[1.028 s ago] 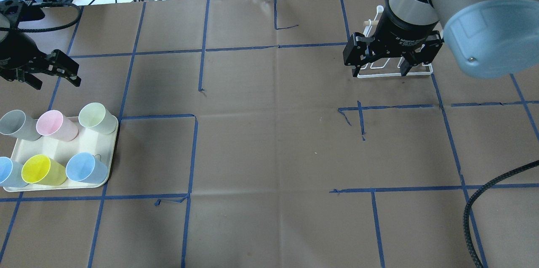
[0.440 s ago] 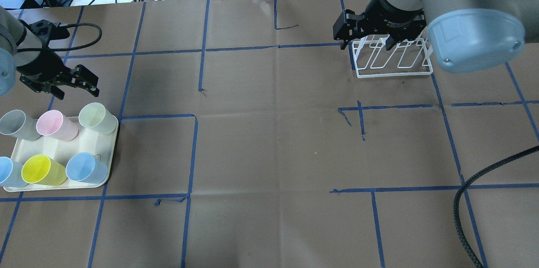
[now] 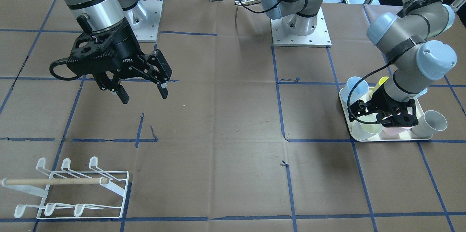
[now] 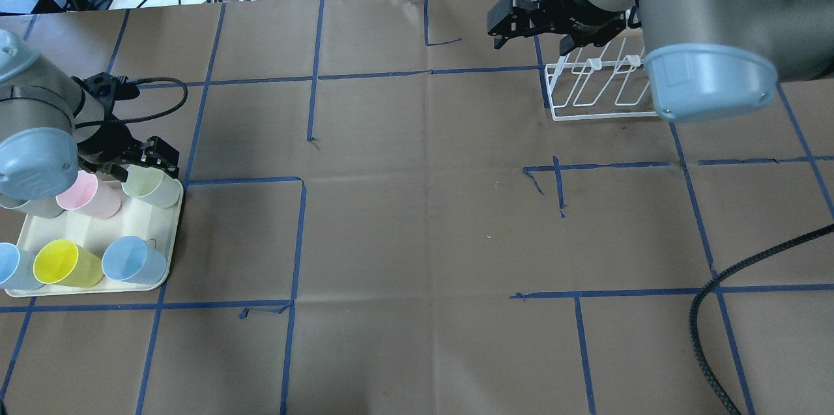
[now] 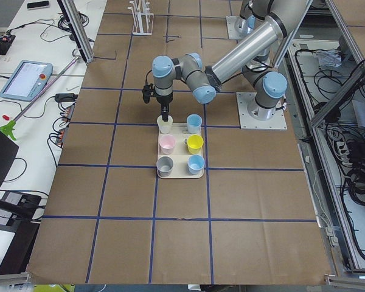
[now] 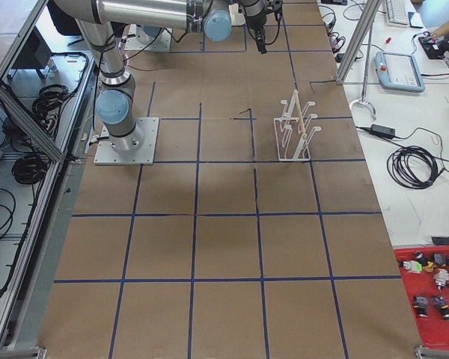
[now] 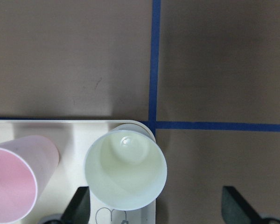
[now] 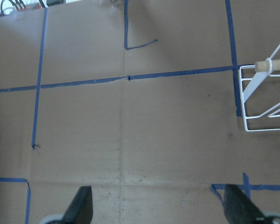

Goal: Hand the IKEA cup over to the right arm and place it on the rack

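Several IKEA cups stand on a cream tray (image 4: 91, 226): pale green (image 4: 153, 184), pink (image 4: 88, 193), grey, yellow (image 4: 65, 263) and two blue. My left gripper (image 4: 140, 161) is open and empty just above the pale green cup. In the left wrist view the pale green cup (image 7: 126, 175) sits between the fingers (image 7: 79, 205), close to the left one, with the pink cup (image 7: 14, 182) beside it. My right gripper (image 4: 531, 43) is open and empty, in the air left of the white wire rack (image 4: 606, 86). In the front view the right gripper (image 3: 144, 97) hangs well behind the rack (image 3: 69, 188).
The tray (image 3: 386, 139) lies at the table's left end, the rack (image 6: 295, 127) at the far right. Blue tape lines grid the brown paper. Cables and boxes lie beyond the far edge. A black cable (image 4: 710, 337) hangs at the near right.
My left gripper has moved down and toward the tray, to just above the pale green cup. My right gripper has moved off the rack, to the far left of it.
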Motion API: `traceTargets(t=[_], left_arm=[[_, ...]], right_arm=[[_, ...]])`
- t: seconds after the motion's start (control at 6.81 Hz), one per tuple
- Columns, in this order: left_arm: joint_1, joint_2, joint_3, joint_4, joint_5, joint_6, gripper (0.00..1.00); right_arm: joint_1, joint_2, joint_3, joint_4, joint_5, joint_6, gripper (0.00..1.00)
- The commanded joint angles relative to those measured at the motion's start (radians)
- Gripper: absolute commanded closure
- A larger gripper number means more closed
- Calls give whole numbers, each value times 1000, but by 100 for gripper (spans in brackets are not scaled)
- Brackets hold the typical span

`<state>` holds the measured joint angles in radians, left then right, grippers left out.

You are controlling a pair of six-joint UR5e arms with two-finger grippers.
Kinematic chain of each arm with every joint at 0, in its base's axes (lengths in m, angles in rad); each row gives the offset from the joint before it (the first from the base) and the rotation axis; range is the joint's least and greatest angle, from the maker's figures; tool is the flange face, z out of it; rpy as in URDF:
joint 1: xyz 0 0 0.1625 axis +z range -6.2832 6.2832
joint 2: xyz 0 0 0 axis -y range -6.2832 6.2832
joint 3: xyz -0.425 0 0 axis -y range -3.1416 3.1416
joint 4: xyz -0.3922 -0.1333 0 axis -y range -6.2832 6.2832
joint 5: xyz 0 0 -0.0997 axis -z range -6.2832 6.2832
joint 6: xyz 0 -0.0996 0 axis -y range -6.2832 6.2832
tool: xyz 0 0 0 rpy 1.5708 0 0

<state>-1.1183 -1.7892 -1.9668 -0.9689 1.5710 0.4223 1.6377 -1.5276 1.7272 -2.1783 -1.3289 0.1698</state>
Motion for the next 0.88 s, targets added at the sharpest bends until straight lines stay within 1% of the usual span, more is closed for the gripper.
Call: traceTargets(t=[0.0,0.15,0.29,0.44,0.59,0.73], left_arm=[[0,-28,-26,25,4,1,1],[0,-29,-15,25,7,6,0],[2,-30,-12,24,11,10,0],[2,-29,-11,24,11,12,1],[2,-29,-10,24,9,22,12],[3,-29,-7,25,12,56,48]], right_arm=[[-1,-9,125,-293,112,124,0],[-1,-8,164,-425,163,196,0],[1,-9,198,-537,172,306,0],[1,-9,245,-643,201,458,0],[2,-9,305,-784,207,603,0],[4,-9,375,-943,209,741,0]])
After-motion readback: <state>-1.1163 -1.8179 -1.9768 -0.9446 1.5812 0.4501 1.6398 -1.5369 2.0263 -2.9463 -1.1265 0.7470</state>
